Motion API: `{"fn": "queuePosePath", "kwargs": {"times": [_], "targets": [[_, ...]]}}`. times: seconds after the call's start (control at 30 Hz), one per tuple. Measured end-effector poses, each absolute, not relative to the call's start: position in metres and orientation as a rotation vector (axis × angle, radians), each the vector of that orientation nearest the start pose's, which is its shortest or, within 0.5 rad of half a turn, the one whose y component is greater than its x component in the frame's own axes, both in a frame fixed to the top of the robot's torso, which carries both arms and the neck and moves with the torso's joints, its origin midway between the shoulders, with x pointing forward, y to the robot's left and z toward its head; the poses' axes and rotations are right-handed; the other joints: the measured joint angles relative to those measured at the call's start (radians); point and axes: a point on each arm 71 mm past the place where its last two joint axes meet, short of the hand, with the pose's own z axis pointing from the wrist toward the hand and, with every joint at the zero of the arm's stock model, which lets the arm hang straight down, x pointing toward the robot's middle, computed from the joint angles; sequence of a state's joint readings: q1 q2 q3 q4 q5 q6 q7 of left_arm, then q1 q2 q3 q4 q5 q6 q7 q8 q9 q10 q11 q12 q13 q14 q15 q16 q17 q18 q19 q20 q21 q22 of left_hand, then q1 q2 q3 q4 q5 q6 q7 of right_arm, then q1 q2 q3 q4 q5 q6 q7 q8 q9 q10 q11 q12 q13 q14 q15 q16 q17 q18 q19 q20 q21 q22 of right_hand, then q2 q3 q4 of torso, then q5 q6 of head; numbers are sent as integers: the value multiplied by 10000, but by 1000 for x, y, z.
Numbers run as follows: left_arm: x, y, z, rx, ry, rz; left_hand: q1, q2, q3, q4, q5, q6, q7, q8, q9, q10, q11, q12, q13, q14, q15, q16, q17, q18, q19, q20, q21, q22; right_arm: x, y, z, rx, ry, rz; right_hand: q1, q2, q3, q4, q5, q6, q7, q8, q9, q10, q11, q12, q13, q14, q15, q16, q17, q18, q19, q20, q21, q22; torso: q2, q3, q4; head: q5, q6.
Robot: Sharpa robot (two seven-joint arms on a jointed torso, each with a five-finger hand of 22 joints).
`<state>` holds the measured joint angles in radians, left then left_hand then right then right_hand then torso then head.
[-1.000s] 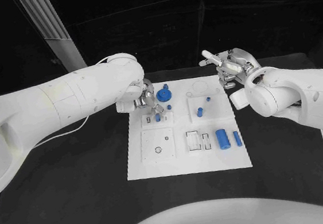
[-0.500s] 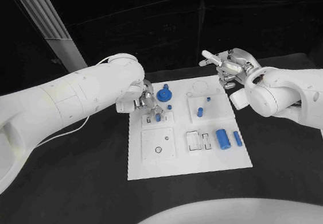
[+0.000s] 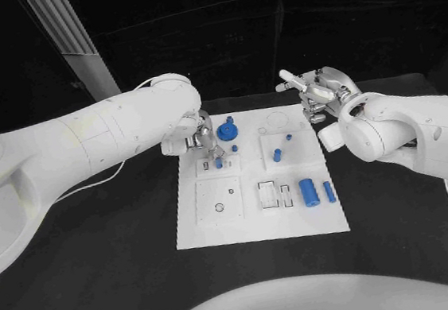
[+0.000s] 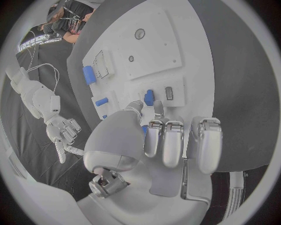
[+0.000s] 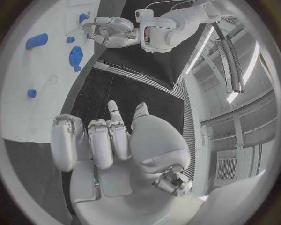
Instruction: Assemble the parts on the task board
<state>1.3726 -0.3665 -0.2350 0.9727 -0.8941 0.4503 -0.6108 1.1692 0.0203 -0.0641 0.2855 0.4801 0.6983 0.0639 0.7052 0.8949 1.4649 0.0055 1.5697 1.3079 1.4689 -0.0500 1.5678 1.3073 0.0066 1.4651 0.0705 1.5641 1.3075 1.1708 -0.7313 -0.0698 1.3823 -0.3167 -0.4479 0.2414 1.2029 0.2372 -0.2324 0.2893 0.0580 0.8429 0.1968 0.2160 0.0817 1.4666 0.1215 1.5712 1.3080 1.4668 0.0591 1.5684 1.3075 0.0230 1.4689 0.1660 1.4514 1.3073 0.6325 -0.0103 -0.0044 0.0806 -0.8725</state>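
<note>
Near edge of the task board (image 3: 262, 225): bare white plate on the black worktop (image 3: 103, 264), neither robot hand over it.

Middle of the board, right of centre: large blue cylinder (image 3: 309, 191) and a thinner blue pin (image 3: 329, 191) side by side, long axes running near-to-far. Both untouched, well apart from either robot hand. Further in, a short blue peg (image 3: 276, 154) lies on the upper right panel, long axis also roughly near-to-far.

Far left of the board: left robot hand (image 3: 200, 136) is down over the upper left panel. A small blue part (image 3: 219, 160) sits just on the near side of its fingertips; in the left wrist view the same part (image 4: 149, 97) lies directly ahead of the fingers (image 4: 165, 140), beside a small dark slot. Fingers are apart and curled forward. Whether the tips touch or pinch the part I cannot tell; the palm hides the contact. The blue gear-like part (image 3: 228, 130) stands just beside this robot hand, on its right.

Far right corner: right robot hand (image 3: 322, 93) hovers above the board edge, fingers spread, holding nothing. Right wrist view confirms an empty palm (image 5: 111, 140).

Judgement: the left robot hand is clearly the nearer one to the small blue part, so the coming move is its to make, a short reach toward the robot's body.
</note>
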Motion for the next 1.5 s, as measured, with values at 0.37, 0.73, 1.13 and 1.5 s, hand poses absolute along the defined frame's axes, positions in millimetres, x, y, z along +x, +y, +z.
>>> {"fn": "queuePosePath", "kwargs": {"times": [0.37,0.73,1.13,1.5], "targets": [[554,137,-229,-575,26096,-1438,97,97,32,22,0,0,0,-57,-60,0,0,0,0,0,0,0,0,0,0,0,0,0,506,-197,-215,9053,15597,12216,0,0,0,0,0,0,0,0,0,0,0,0,0,0,0,0,-1,-1,0,0,0,0,-1,-1,-2,2,0],[554,137,-230,-633,26190,-1434,618,-4,211,-157,0,65,-65,-232,-195,3,-2,0,0,-3,-2,0,0,0,0,0,0,0,506,-197,-215,9060,15603,12210,0,0,0,0,0,0,0,0,0,0,0,0,0,0,0,0,-1,-1,0,0,0,0,0,0,-5,-18,0],[555,137,-231,-623,26264,-1420,891,-12,290,-236,0,99,-49,-286,-249,38,-38,0,0,-37,-35,0,0,0,0,0,0,0,506,-197,-215,9066,15605,12202,0,0,0,0,0,0,0,0,0,0,0,0,0,0,0,0,-1,-1,0,0,0,0,1,0,-9,-52,0],[555,136,-231,-608,26315,-1436,970,3,359,-269,0,98,-50,-412,-325,38,-37,0,0,-37,-35,0,0,-1,28,-27,0,0,506,-197,-215,9072,15604,12191,40,40,-26,26,0,0,0,-1,0,0,0,0,0,0,0,0,-1,-1,0,0,0,0,1,0,-6,-69,0]]}}
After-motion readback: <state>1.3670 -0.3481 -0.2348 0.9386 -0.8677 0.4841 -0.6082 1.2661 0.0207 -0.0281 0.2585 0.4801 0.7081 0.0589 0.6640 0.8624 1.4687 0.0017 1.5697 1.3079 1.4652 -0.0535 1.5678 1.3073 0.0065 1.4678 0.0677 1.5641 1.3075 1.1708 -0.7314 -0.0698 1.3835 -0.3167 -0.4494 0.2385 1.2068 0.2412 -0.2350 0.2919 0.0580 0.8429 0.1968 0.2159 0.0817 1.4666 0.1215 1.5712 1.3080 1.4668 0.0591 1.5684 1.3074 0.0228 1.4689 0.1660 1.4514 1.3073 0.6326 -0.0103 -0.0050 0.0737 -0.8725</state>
